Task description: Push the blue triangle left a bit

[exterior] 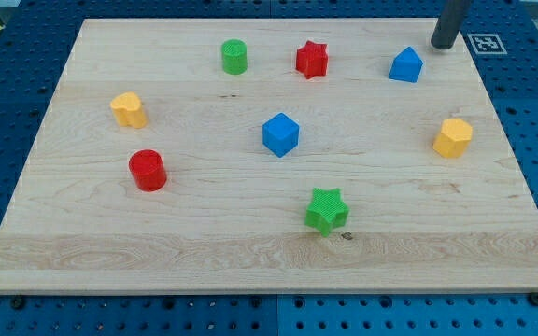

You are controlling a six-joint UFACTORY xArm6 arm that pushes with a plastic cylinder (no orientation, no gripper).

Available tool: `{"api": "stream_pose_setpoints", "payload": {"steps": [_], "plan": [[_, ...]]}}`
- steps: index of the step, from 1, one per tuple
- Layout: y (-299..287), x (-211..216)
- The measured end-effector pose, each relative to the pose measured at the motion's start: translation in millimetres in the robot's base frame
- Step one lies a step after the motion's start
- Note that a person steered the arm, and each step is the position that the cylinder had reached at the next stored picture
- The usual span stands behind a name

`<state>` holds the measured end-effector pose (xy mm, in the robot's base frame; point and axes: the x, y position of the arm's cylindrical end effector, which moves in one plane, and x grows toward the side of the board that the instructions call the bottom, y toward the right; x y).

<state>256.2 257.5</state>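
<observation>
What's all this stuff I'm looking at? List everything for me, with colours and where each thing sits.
wooden board: 1, pale wood, fills most of the view
blue pegboard table: 1, blue, around the board
marker tag: 1, black and white, board's top right corner
green cylinder: 1, green, top, left of centre
red star: 1, red, top centre
blue triangle: 1, blue, top right
blue cube: 1, blue, centre
yellow blocks: 2, yellow, one at the view's left, one at the right
red cylinder: 1, red, lower left
green star: 1, green, bottom centre
my tip: 1, dark rod end, just up and right of the blue triangle, not touching it
</observation>
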Motion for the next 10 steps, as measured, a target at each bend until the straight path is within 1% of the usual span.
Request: {"api": "stream_pose_setpoints", "payload": {"steps": [1, 2, 3, 5, 9, 10], "plan": [[-2, 37], [-5, 100], [-4, 104], [39, 104], [42, 102], [-14, 79]]}}
